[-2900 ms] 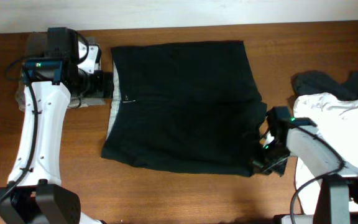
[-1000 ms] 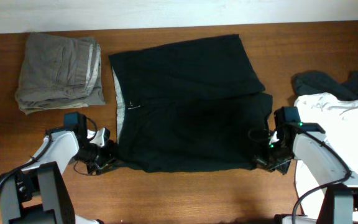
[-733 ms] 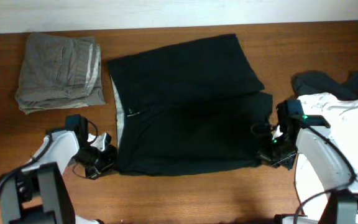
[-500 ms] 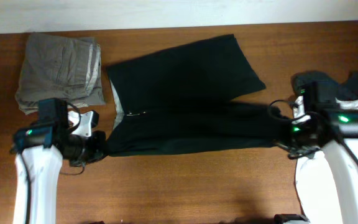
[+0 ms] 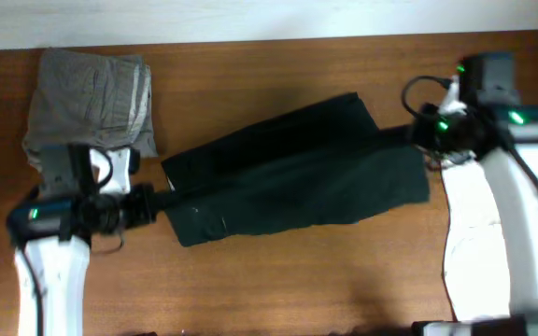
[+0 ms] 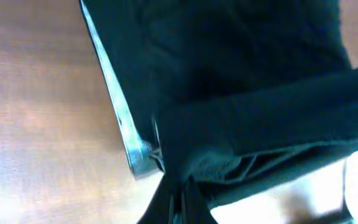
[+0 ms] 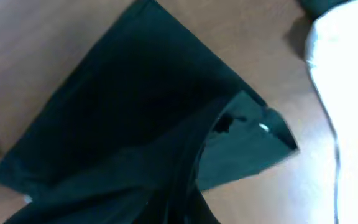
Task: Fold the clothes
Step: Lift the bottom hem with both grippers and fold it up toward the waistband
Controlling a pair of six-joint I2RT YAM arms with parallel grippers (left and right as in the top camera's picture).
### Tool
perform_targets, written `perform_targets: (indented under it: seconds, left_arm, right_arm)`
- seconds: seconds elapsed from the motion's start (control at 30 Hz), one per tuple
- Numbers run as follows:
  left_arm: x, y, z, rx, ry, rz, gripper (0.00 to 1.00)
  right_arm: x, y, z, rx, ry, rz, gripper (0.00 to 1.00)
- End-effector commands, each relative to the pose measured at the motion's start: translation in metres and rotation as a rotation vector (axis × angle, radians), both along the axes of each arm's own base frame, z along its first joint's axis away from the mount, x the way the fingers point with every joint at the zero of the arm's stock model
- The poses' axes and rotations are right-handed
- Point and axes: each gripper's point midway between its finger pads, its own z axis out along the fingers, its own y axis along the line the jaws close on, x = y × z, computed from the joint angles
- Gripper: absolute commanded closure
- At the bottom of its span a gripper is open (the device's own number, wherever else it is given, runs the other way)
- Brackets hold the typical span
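The black shorts [image 5: 297, 177] hang stretched in a slanted band between my two grippers, partly doubled over themselves. My left gripper [image 5: 157, 203] is shut on the waistband corner at the left end. My right gripper [image 5: 420, 133] is shut on the hem corner at the far right. In the left wrist view the black shorts [image 6: 241, 74] show their pale waistband strip [image 6: 114, 106], and the left gripper [image 6: 178, 199] pinches the fabric at the bottom edge. The right wrist view has the black shorts [image 7: 123, 118] running down into the closed right gripper [image 7: 180, 208], with a loose corner flap to the right.
A folded grey-khaki garment [image 5: 90, 101] lies at the back left of the wooden table [image 5: 250, 280]. A white garment [image 7: 347, 68] lies at the right, beside the right arm.
My left gripper has shut on the shorts' near left corner. Both arms have lifted the near edge and carried it towards the back, the right arm much farther.
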Motion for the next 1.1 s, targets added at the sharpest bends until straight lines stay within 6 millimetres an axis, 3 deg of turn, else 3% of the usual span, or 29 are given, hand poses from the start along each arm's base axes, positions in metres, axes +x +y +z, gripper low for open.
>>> perform_targets:
  seconds: [0.0,0.17,0.3,0.33,0.37,0.4,0.47,0.53,0.57,0.63,0.7,0.77,0.83,0.87,0.9,0.93,0.97,1.03,1.07]
  left_arm:
    - [0.036,0.039,-0.049,0.142,0.09,0.075,0.99]
    - [0.09,0.049,-0.109,0.142,0.093,0.076,1.0]
    - [0.118,0.074,-0.121,0.266,0.024,0.128,0.99]
    - [0.12,0.076,-0.12,0.272,0.013,0.132,0.84]
    - [0.12,0.076,-0.119,0.272,0.019,0.132,0.39]
    - [0.116,0.078,-0.117,0.282,0.036,0.136,0.26]
    - [0.109,0.083,-0.101,0.281,0.063,0.148,0.23]
    - [0.107,0.081,-0.079,0.263,0.045,0.148,0.23]
    - [0.109,0.07,-0.067,0.211,0.011,0.127,0.23]
    - [0.106,0.041,-0.055,0.091,-0.019,0.045,0.36]
    - [0.09,0.019,-0.066,0.092,0.034,-0.078,0.41]
    - [0.069,-0.001,-0.085,0.092,0.116,-0.162,0.42]
    - [0.051,-0.01,-0.11,0.086,0.185,-0.189,0.42]
    - [0.042,-0.01,-0.121,0.081,0.218,-0.19,0.42]
    - [0.03,-0.011,-0.137,0.073,0.266,-0.193,0.44]
    - [0.025,-0.011,-0.144,0.069,0.286,-0.194,0.46]
    - [0.018,-0.012,-0.151,0.065,0.313,-0.195,0.49]
    - [0.012,-0.012,-0.158,0.064,0.322,-0.196,0.57]
    - [0.014,-0.011,-0.158,0.069,0.319,-0.195,0.62]
  right_arm:
    - [0.038,-0.035,-0.046,-0.124,0.045,-0.071,0.96]
    - [0.102,-0.018,-0.094,-0.017,-0.032,-0.022,0.96]
    - [0.127,-0.007,-0.105,0.043,-0.092,0.012,0.92]
    - [0.129,-0.007,-0.105,0.032,-0.104,0.031,0.4]
    - [0.127,-0.008,-0.104,0.009,-0.105,0.069,0.3]
    - [0.123,-0.012,-0.105,-0.012,-0.094,0.085,0.27]
    - [0.098,-0.035,-0.109,-0.032,0.003,0.036,0.25]
    - [0.064,-0.048,-0.112,0.016,0.124,-0.001,0.25]
    - [0.046,-0.051,-0.116,0.039,0.195,-0.017,0.25]
    - [0.011,-0.049,-0.125,0.059,0.336,-0.002,0.25]
    - [-0.013,-0.04,-0.141,0.066,0.43,0.043,0.21]
    - [-0.03,-0.027,-0.171,0.078,0.474,0.068,0.2]
    - [-0.026,-0.002,-0.203,0.165,0.388,0.143,0.21]
    - [-0.023,0.002,-0.212,0.18,0.347,0.156,0.27]
    - [-0.021,0.002,-0.217,0.183,0.333,0.14,0.61]
    - [-0.023,-0.001,-0.216,0.184,0.34,0.127,0.84]
    - [-0.025,-0.005,-0.211,0.177,0.351,0.113,0.96]
    - [-0.044,-0.02,-0.193,0.113,0.428,0.057,0.96]
    - [-0.064,-0.026,-0.18,0.075,0.498,0.015,0.96]
